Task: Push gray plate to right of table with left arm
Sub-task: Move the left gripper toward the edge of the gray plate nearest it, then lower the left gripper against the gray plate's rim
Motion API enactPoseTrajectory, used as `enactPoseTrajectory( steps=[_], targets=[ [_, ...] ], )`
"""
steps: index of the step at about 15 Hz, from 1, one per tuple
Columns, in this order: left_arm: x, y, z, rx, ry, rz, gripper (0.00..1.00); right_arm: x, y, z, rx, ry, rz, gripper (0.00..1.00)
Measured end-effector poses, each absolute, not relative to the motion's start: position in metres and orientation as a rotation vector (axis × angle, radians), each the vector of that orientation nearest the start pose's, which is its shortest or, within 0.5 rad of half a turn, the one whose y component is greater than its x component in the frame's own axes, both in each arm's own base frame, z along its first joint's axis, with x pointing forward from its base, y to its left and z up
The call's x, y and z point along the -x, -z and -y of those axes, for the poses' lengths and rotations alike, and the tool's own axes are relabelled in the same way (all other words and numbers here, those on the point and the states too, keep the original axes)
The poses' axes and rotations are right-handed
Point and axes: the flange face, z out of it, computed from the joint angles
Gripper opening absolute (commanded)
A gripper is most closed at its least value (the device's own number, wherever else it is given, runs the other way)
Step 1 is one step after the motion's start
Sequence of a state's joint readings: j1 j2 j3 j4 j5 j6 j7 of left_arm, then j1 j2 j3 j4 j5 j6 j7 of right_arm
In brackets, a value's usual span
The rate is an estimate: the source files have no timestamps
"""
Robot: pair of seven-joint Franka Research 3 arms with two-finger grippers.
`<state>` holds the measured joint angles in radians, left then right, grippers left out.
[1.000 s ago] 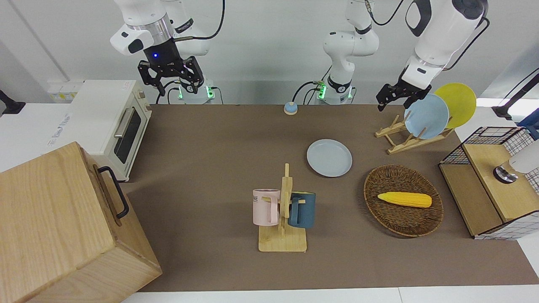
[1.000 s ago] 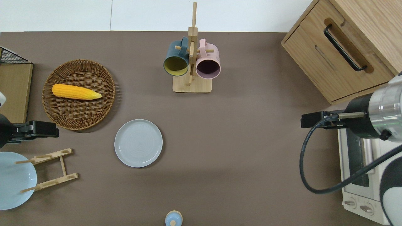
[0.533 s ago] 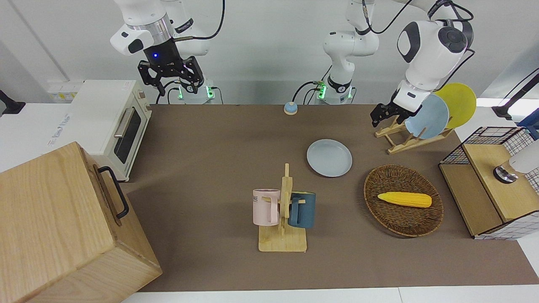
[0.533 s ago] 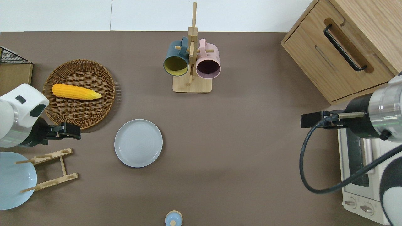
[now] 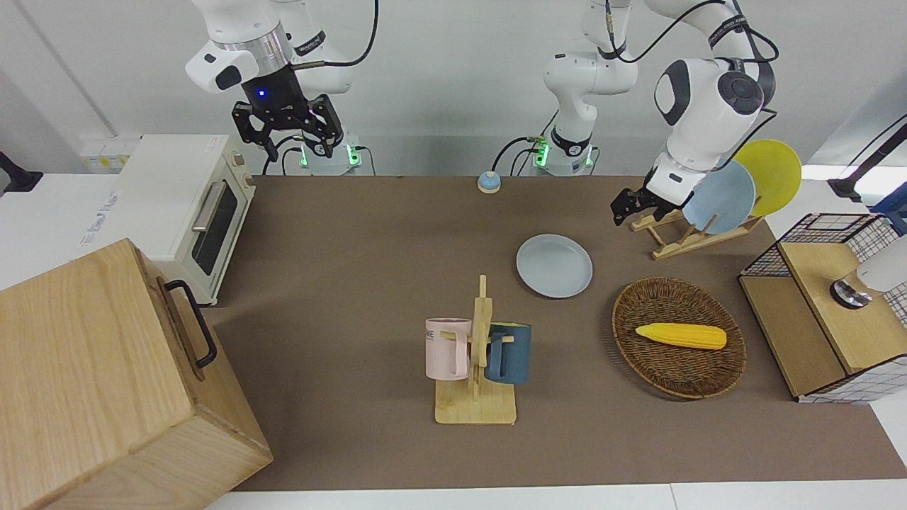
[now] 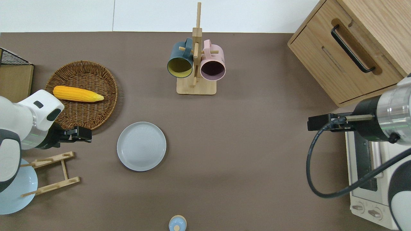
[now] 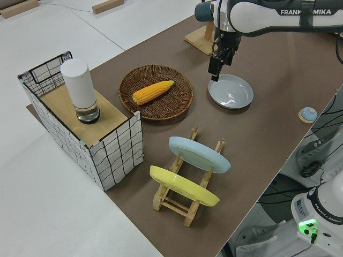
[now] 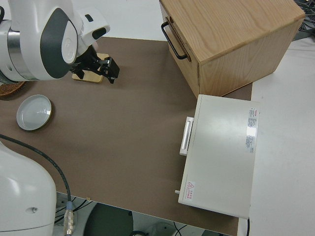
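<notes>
The gray plate lies flat on the brown table, nearer to the robots than the mug rack; it also shows in the overhead view, the left side view and the right side view. My left gripper points down, well above the table between the wicker basket and the dish rack. It is beside the plate toward the left arm's end, apart from its rim; it shows too in the front view and the left side view. My right arm is parked, its gripper open.
A wicker basket holds a corn cob. A wooden dish rack carries a light blue plate and a yellow plate. A mug rack, wooden cabinet, toaster oven, wire shelf and small bell stand around.
My left arm has come down and moved its gripper from the table's end toward the gray plate. The plate and the right arm have not moved.
</notes>
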<state>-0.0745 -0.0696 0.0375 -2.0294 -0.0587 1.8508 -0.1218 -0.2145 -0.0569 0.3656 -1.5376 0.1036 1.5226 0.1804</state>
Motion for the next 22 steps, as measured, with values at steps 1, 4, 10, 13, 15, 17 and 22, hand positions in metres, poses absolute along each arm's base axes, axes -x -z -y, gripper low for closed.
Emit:
enactPoseTrajectory(
  steps=[1,4,10,13,15,17,22],
  targets=[
    [-0.521,-0.462,0.026,3.186,-0.188,0.166,0.99,-0.524,-0.665,-0.098,3.053,0.036,-0.034,0.996],
    [-0.517,-0.445,0.027,3.194,-0.195,0.173,0.99,-0.524,-0.665,-0.098,3.053,0.036,-0.034,0.996],
    [-0.515,-0.403,0.036,3.187,-0.236,0.154,0.99,-0.524,-0.665,-0.098,3.053,0.036,-0.034,0.996],
    [-0.517,-0.366,0.051,3.186,-0.230,0.123,0.99,-0.524,-0.665,-0.098,3.053,0.036,-0.034,0.996],
    [-0.518,-0.341,0.060,3.184,-0.227,0.104,0.98,-0.524,-0.665,-0.098,3.053,0.036,-0.034,0.996],
    [-0.520,-0.327,0.063,3.188,-0.229,0.108,0.98,-0.524,-0.665,-0.098,3.053,0.036,-0.034,0.996],
    [-0.518,-0.312,0.063,3.189,-0.233,0.117,0.92,-0.524,-0.665,-0.098,3.053,0.036,-0.034,0.996]
  ],
)
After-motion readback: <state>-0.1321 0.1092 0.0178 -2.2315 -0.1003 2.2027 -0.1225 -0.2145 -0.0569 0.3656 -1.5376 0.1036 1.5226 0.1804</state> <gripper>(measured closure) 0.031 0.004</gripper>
